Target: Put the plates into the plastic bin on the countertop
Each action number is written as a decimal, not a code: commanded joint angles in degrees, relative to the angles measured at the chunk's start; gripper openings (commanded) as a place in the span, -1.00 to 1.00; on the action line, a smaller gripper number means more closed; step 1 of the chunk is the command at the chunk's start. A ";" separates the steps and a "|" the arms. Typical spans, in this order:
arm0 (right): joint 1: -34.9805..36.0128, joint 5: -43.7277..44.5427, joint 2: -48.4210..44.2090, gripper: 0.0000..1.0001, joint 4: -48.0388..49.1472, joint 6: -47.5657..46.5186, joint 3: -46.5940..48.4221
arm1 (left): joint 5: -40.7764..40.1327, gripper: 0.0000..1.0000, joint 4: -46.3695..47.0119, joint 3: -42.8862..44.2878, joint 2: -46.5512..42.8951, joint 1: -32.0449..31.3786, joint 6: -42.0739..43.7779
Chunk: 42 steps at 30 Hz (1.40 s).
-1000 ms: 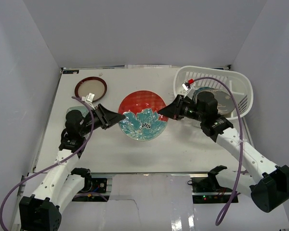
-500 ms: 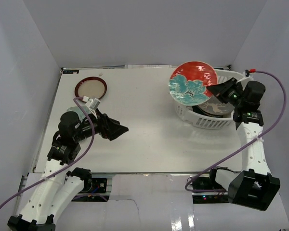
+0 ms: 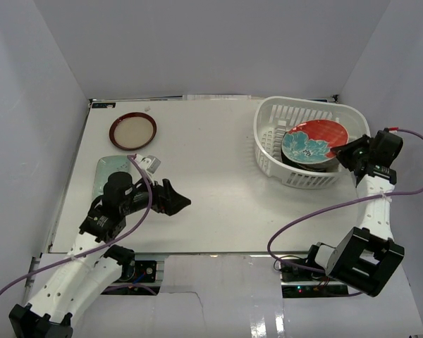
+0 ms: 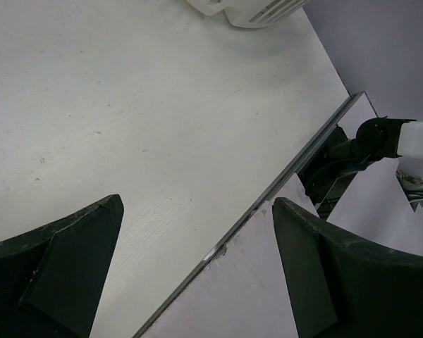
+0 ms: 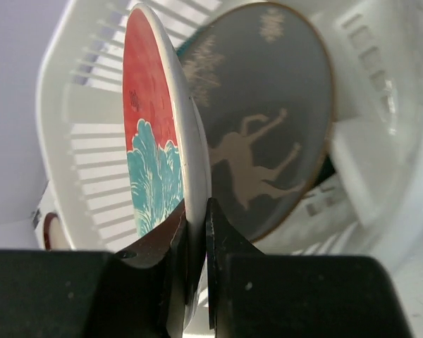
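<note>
My right gripper [image 3: 350, 151] is shut on the rim of the red-teal floral plate [image 3: 314, 139], holding it low inside the white plastic bin [image 3: 271, 120] at the back right. In the right wrist view the floral plate [image 5: 154, 148] stands edge-on between my fingertips [image 5: 197, 215], just above the grey deer-print plate [image 5: 268, 134] lying in the bin [image 5: 77, 127]. The dark-rimmed cream plate [image 3: 132, 131] sits at the back left. The pale-green rectangular plate [image 3: 106, 169] lies partly under my left arm. My left gripper [image 3: 178, 202] is open and empty above the countertop [image 3: 211, 183].
The countertop's metal front edge [image 4: 282, 179] runs between my left fingers in the left wrist view. A corner of the bin [image 4: 247, 8] shows at the top there. Pale grey wall panels [image 3: 35, 113] enclose the table on three sides.
My right gripper has lowered the floral plate from above the bin's left rim down into the bin, over the deer-print plate. My left arm has drawn back and lower toward the front.
</note>
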 commanded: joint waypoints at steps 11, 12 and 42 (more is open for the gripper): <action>-1.39 3.06 -0.54 -0.02 1.10 -3.47 -0.80 | -2.05 0.96 0.38 0.21 -2.85 -0.43 0.30; -1.39 3.24 -0.62 0.07 0.40 -3.91 -0.80 | -2.31 0.96 0.29 0.12 -3.03 -0.43 0.13; 30.73 8.85 -16.44 -0.74 1.17 -8.39 0.43 | -23.74 0.93 8.73 15.12 18.73 0.54 -8.40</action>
